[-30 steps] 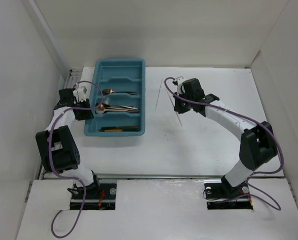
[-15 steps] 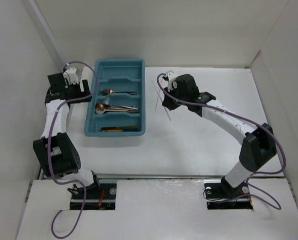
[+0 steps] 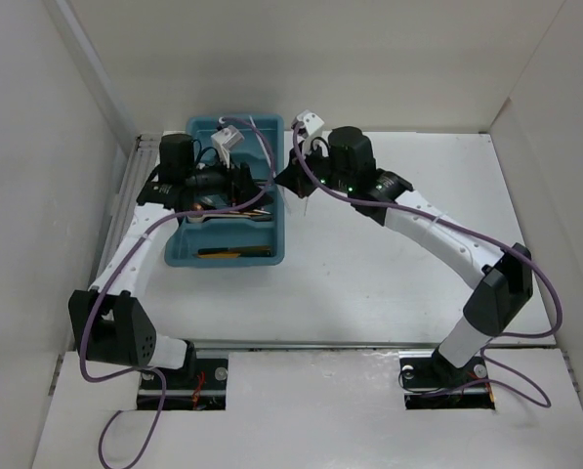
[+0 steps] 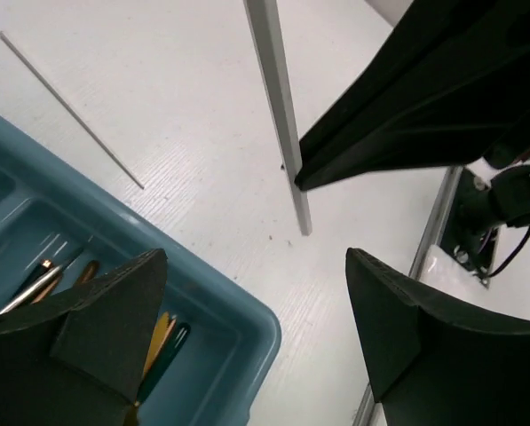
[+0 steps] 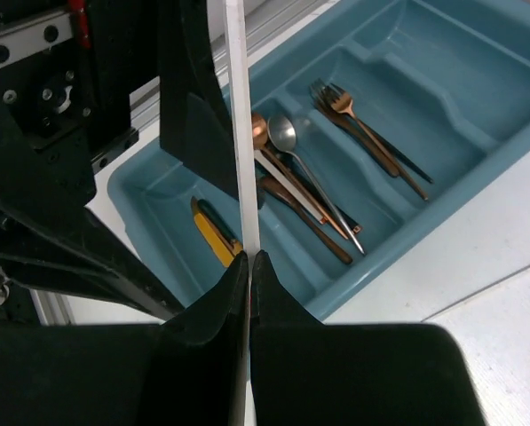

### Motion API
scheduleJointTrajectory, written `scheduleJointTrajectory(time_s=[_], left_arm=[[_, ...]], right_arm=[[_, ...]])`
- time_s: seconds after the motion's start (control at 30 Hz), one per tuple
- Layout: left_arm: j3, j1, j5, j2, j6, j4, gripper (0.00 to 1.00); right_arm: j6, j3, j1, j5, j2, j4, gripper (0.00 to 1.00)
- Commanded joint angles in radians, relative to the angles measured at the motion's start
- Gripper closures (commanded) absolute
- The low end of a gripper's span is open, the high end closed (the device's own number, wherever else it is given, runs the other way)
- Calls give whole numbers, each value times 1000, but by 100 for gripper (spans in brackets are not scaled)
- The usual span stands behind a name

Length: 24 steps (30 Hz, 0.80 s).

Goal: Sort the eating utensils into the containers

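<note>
The teal tray (image 3: 179,256) holds copper forks (image 5: 362,133) in one slot, copper and silver spoons (image 5: 291,169) in the slot beside it, and yellow and black knives (image 5: 213,232) in the near slot. My right gripper (image 3: 289,179) is shut on a pale chopstick (image 5: 241,133), held upright at the tray's right rim. My left gripper (image 3: 255,191) hovers over the tray's right side. Its fingers (image 4: 87,328) stand wide apart with nothing between them. Straight ahead of it is the held chopstick (image 4: 278,106). A second thin chopstick (image 4: 69,108) lies on the table beside the tray (image 4: 238,311).
White walls enclose the table on three sides. A metal rail (image 3: 140,156) runs along the table's left edge beside the tray. The two arms are close together above the tray's right rim.
My left arm swung from left of the tray to over its right side, and its jaws opened. My right gripper carried the chopstick leftward from the table to the tray's rim.
</note>
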Motion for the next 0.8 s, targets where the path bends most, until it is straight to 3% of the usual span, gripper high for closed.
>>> scheduleJointTrajectory(time_s=[0.0,0.17,0.37,0.6,0.77], left_arm=[[-29,6,64,-31,-182,210,22],[-54,6,49,-20,-363,372,26],[-54,6,70,-20,-393,395,27],[-54,6,-112,-1,-465,426,29],[-97,-3,-126,21,-531,460,47]], right_arm=[[12,37,15,-26,19,50,100],[21,26,25,-5,19,50,100],[21,-5,25,26,-1,59,100],[21,-14,25,8,-1,59,100],[21,-25,25,8,-10,70,100]])
